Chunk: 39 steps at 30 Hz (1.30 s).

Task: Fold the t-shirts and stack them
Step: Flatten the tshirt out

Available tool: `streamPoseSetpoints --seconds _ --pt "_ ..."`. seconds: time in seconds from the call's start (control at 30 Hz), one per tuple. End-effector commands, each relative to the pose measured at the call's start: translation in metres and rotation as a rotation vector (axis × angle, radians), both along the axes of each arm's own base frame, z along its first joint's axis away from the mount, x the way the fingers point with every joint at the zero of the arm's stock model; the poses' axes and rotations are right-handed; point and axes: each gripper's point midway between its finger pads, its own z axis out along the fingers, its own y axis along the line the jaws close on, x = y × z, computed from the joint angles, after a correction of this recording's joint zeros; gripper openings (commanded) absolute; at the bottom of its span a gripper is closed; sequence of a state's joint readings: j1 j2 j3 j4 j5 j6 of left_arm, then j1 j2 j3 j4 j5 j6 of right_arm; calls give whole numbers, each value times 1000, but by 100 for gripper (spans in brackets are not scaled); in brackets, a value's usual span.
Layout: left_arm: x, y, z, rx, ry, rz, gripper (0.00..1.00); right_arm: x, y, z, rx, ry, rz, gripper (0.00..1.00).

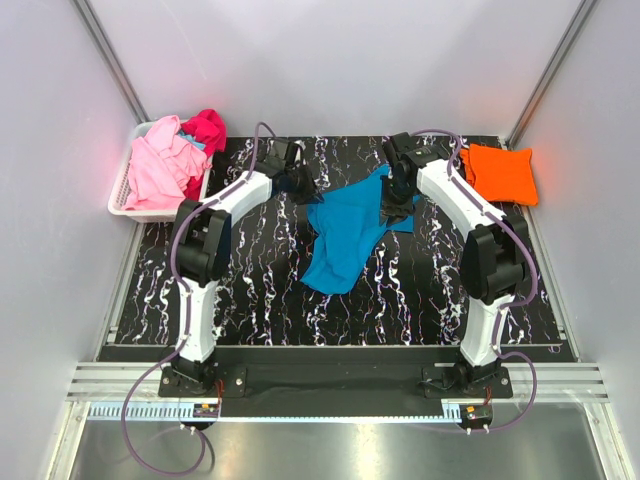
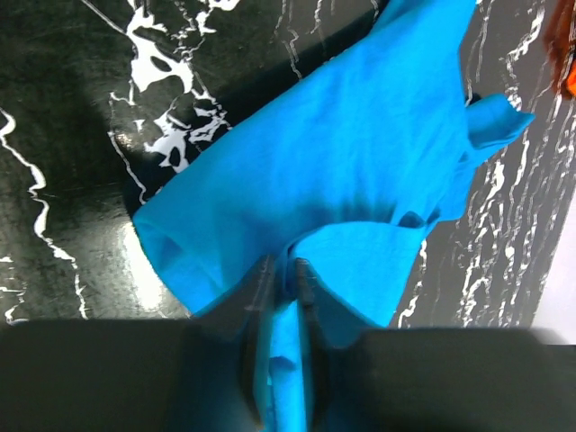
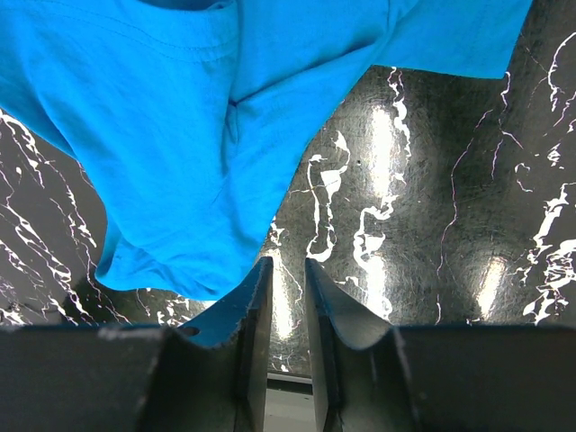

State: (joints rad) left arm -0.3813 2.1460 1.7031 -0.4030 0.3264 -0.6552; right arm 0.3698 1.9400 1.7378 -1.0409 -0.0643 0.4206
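Observation:
A turquoise t-shirt (image 1: 345,235) lies crumpled and partly lifted in the middle of the black marbled table (image 1: 250,300). My left gripper (image 1: 300,183) is at its upper left edge. In the left wrist view that gripper (image 2: 286,270) is shut on a pinched fold of the turquoise t-shirt (image 2: 342,153). My right gripper (image 1: 398,208) is at the shirt's right edge. In the right wrist view it (image 3: 286,265) stands slightly open with only bare table between its fingers, and the shirt (image 3: 207,126) hangs just beyond and to the left. An orange t-shirt (image 1: 500,172) lies folded at the back right.
A white slatted basket (image 1: 125,195) stands at the back left corner, holding a light pink t-shirt (image 1: 160,170) and a magenta one (image 1: 207,130). Grey walls close in both sides and the back. The arm bases sit at the near edge.

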Motion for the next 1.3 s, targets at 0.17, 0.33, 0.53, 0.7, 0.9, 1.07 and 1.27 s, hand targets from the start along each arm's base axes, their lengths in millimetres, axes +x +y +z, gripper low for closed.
streamPoseSetpoints --seconds 0.17,0.33,0.53,0.7,0.9,1.07,1.27 --pt "8 0 46 0 -120 -20 0 14 -8 22 5 -86 -58 25" --pt "-11 30 98 82 -212 25 0 42 -23 32 19 -143 -126 24" --pt "-38 68 164 132 -332 92 0 65 -28 32 45 -155 -152 22" --pt "-57 113 210 156 -392 204 0 78 -27 25 67 -153 -157 25" --pt "-95 202 279 299 -551 488 0 107 -12 10 119 -150 -154 34" --pt "-123 223 291 332 -577 533 0 156 2 18 192 -224 -149 38" --pt "-137 211 243 295 -462 479 0 220 33 13 326 -342 -103 41"
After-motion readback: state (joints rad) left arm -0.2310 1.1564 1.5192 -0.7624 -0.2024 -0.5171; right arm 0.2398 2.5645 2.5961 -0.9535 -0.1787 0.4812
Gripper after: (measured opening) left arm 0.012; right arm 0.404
